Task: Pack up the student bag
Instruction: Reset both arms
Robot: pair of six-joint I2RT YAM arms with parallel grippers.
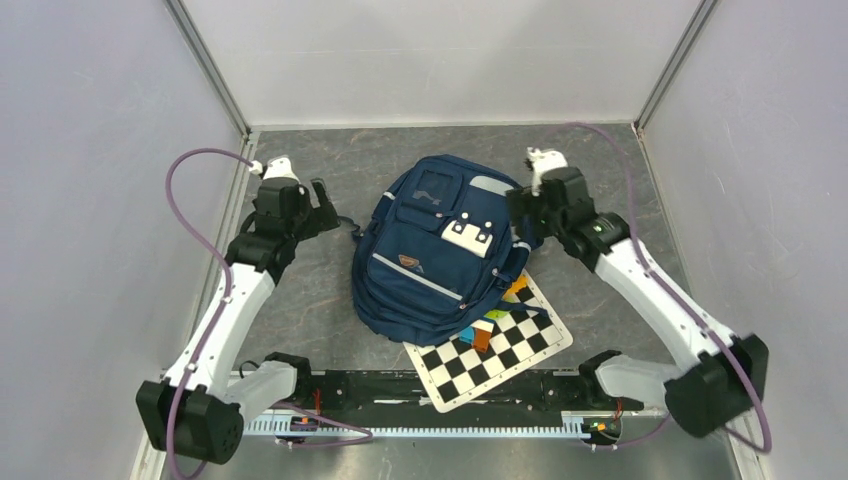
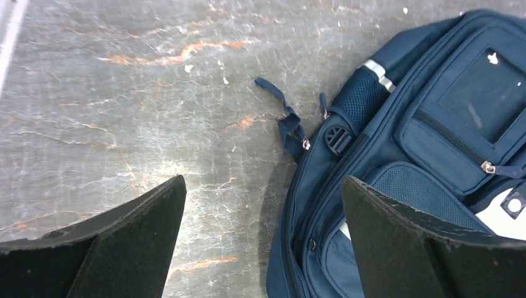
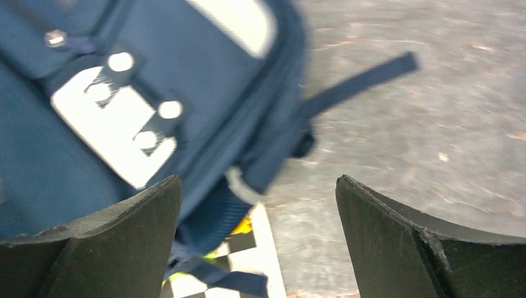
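Base rail at 6 o'clock. Student bag lies ctr table, front up, its 5 o'clock corner over checkerboard. L gripper at bag's 9, R gripper at 2, both spread wide, empty, prob. flanking it to reach zips.
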